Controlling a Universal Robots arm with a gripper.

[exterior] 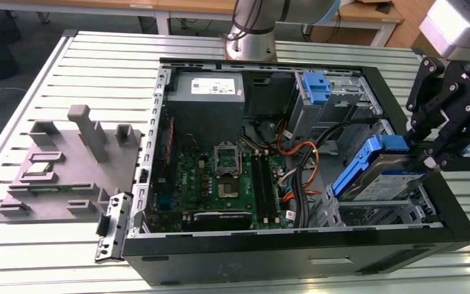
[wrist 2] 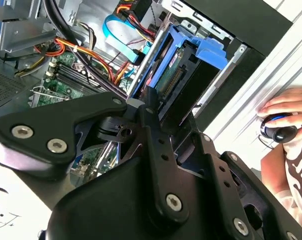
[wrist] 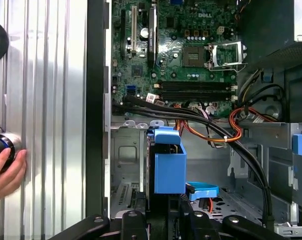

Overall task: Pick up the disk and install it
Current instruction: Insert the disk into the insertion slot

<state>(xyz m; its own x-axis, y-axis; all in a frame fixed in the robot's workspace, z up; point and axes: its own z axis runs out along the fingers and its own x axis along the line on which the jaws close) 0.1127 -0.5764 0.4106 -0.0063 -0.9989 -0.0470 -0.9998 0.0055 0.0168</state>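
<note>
The disk (exterior: 379, 177) is a silver-grey drive with blue side rails. It hangs tilted over the drive bay at the exterior view's right side of the open computer case (exterior: 300, 257). My gripper (exterior: 428, 157) is shut on the disk's upper end. In the second wrist view my gripper (wrist 2: 156, 107) clamps the disk (wrist 2: 177, 75) at its connector end. The first wrist view has the disk (wrist: 169, 165) edge-on with its blue rail towards the camera, above the bay floor, and my gripper (wrist: 161, 222) at the picture's bottom edge.
Inside the case lie the motherboard (exterior: 218, 177), a grey power-supply box (exterior: 206, 89), a bare blue bracket (exterior: 317, 86) and orange and black cables (exterior: 300, 156) close to the bay. A grey fixture (exterior: 71, 159) stands beside the case. A person's hand (wrist 2: 281, 112) rests on the table by the case.
</note>
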